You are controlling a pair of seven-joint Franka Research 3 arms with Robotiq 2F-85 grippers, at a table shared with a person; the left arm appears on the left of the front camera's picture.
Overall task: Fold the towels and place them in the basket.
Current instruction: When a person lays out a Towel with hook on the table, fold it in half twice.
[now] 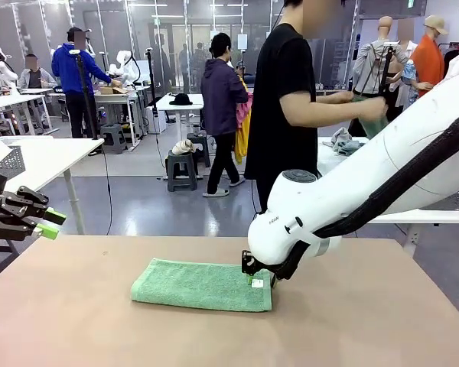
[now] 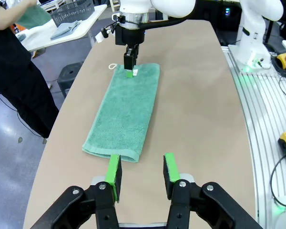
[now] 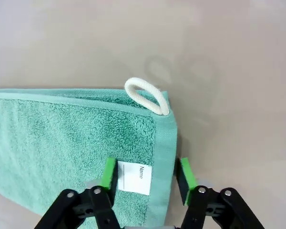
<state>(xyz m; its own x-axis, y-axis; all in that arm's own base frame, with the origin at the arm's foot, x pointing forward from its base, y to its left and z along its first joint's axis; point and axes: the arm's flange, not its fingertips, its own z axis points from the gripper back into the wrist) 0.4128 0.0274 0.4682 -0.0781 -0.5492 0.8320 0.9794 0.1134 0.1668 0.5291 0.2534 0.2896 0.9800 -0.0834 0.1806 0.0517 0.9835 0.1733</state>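
Mint towel on desk, folded once. Right gripper jaws part-open astride end hem, no grip yet. Left gripper jaws apart, empty. Further fold, stowing pending.

Busy workshop beyond my tabletop
Past its far edge I see a glossy grey floor, white tables, dark stools, glass partitions, ceiling strip lights and people standing about.

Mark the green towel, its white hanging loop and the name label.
green towel (image 1: 199,284), front view, middle of its top face.
white hanging loop (image 3: 129,87), right wrist view, bend of the cord.
name label (image 3: 134,177), right wrist view, centre of the white tag.
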